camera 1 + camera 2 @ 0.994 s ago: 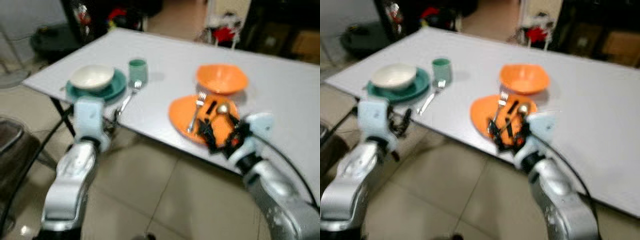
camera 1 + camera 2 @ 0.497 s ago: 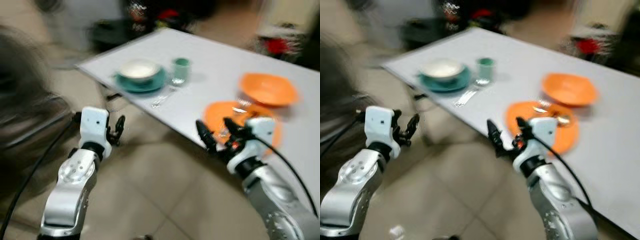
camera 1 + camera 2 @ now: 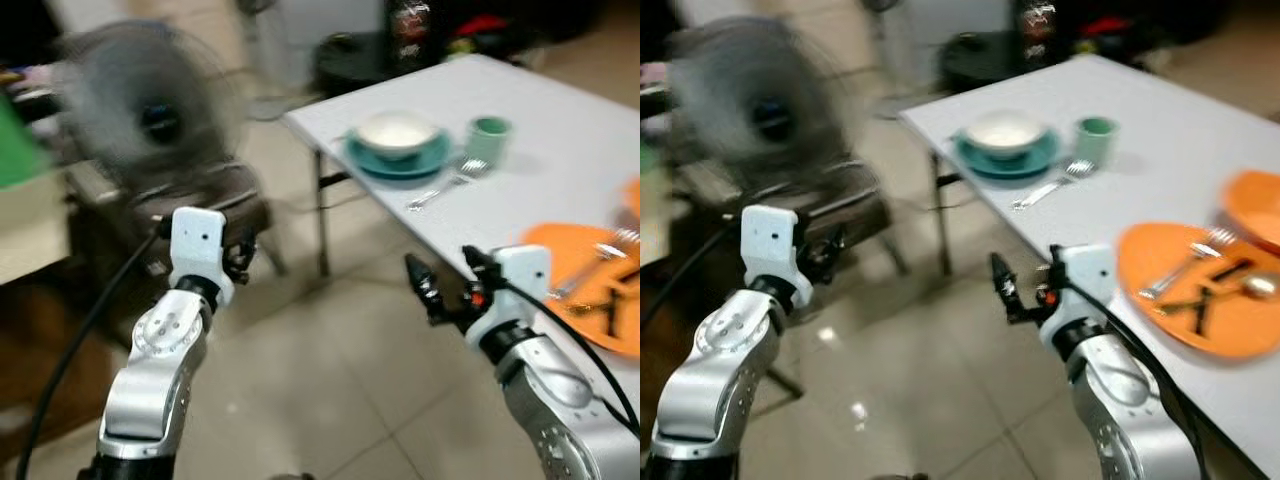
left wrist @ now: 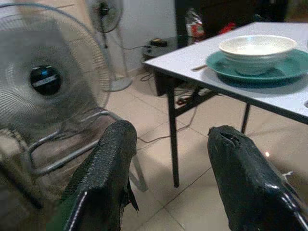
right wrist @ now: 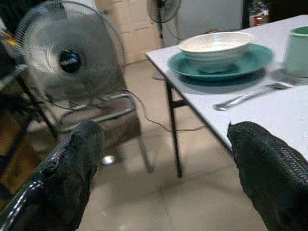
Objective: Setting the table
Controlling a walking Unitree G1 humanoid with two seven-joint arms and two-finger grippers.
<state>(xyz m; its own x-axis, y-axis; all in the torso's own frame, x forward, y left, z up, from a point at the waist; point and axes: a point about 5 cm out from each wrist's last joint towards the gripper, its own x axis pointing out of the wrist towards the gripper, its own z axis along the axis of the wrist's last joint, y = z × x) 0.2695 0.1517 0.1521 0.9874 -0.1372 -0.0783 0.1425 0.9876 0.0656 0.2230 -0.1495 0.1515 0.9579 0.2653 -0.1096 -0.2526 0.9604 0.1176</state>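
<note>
Tiled floor and a white folding table [image 3: 1160, 170] made up the room, with a standing fan [image 3: 150, 115] and a metal-framed chair [image 3: 190, 205] off to the robot's left; head views were blurred. On the table's near corner sat a teal plate [image 3: 1006, 159] with a white bowl [image 3: 1005, 130] on it, a teal cup [image 3: 1096, 139] just beside the plate, and a fork [image 3: 1045, 187] lying on the table in front of the cup. Further along to the robot's right lay an orange plate [image 3: 1150, 265] carrying a second fork [image 3: 1185, 270], a spoon [image 3: 1250, 287] and dark utensils I couldn't identify; an orange bowl [image 3: 1252, 205] was near it at the frame edge.

Both arms were raised over the floor, short of the table. Left gripper [image 4: 175, 168] had its fingers apart and held nothing, pointed toward the table leg and the teal setting. Right gripper [image 5: 163, 168] was likewise spread wide and empty, facing the teal plate and fork.

Key relation: the orange plate with the cutlery lay to the right of the right gripper, close to that arm's elbow side, so the right arm was much nearer. The loose utensils lay roughly across that plate, pointing toward the table's middle. My guess: the robot will keep turning left.
</note>
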